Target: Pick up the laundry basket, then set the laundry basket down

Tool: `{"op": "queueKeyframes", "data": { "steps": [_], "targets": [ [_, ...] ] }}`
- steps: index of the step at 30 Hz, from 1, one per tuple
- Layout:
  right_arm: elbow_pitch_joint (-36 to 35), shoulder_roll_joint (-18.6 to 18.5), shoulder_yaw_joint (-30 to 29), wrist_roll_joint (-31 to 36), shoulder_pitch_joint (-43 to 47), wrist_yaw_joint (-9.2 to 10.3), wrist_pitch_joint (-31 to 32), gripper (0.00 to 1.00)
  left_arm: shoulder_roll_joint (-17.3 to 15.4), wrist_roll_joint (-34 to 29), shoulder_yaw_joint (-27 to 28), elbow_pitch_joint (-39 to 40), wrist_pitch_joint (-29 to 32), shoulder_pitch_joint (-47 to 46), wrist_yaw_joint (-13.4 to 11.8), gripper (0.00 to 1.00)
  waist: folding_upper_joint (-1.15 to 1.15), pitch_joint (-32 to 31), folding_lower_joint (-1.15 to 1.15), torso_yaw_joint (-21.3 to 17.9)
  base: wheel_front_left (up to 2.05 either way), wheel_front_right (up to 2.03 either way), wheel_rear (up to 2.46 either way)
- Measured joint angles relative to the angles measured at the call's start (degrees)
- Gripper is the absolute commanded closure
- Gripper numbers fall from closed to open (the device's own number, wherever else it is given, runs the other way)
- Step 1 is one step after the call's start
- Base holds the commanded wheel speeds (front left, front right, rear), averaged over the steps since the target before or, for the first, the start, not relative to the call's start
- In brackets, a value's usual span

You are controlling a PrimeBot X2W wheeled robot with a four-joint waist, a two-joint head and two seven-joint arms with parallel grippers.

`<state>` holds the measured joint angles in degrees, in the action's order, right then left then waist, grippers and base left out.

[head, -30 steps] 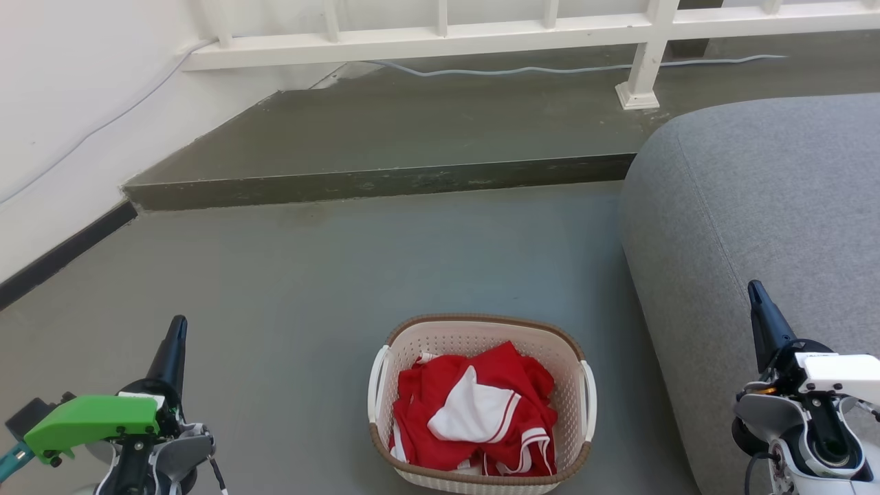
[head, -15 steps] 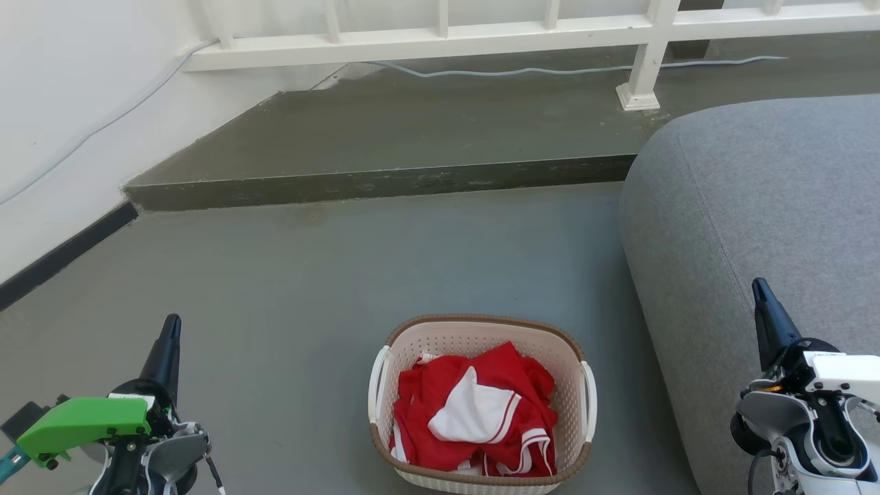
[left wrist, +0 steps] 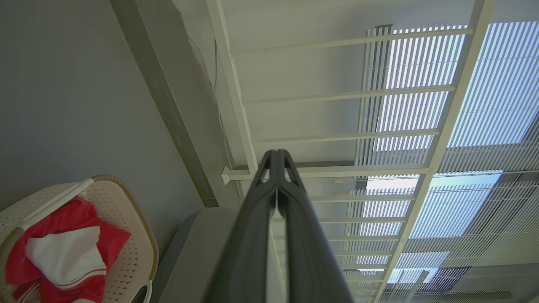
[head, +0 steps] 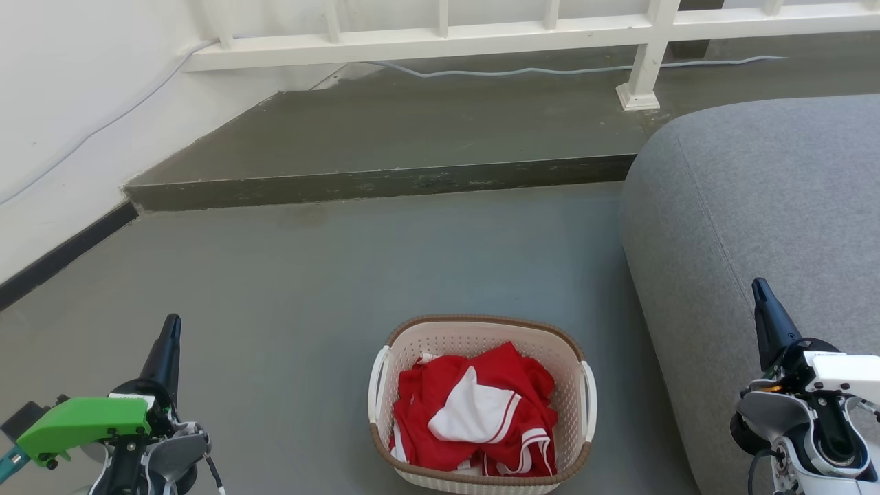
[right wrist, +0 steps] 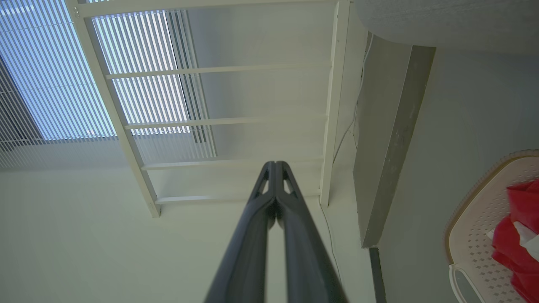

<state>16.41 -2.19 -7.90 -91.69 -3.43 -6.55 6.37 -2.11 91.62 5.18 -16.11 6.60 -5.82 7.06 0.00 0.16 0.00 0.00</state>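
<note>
The laundry basket (head: 558, 357) stands on the grey floor at the bottom centre of the head view, cream-white with a brown rim and a white handle on each side. Red and white clothes (head: 474, 409) lie bunched inside it. My left gripper (head: 172, 324) is shut and empty, well to the basket's left and clear of it. My right gripper (head: 757, 287) is also shut and empty, off to the basket's right in front of the sofa. The left wrist view has the laundry basket (left wrist: 134, 235) at lower left beside the left gripper (left wrist: 277, 153); the right wrist view has the laundry basket (right wrist: 476, 227) at lower right of the right gripper (right wrist: 275, 164).
A grey sofa (head: 770, 206) fills the right side, close to the basket. A raised dark step (head: 385, 182) crosses the floor beyond, with a white railing (head: 440, 38) and a cable (head: 550, 69) behind it. A white wall (head: 62, 124) with a dark skirting runs along the left.
Both grippers shifted slightly outward a second ago and have since held still. The basket has not moved.
</note>
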Motion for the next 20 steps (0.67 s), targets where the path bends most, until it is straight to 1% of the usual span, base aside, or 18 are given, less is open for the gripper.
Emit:
{"op": "queueKeyframes", "data": {
  "steps": [20],
  "targets": [
    [0.0,0.0,0.0,0.0,0.0,0.00,0.0,1.00,0.0,0.0,0.0,0.1,0.0,0.0,0.0,1.00,0.00,0.0,0.00,0.0,0.00,0.00,0.00]
  ]
}}
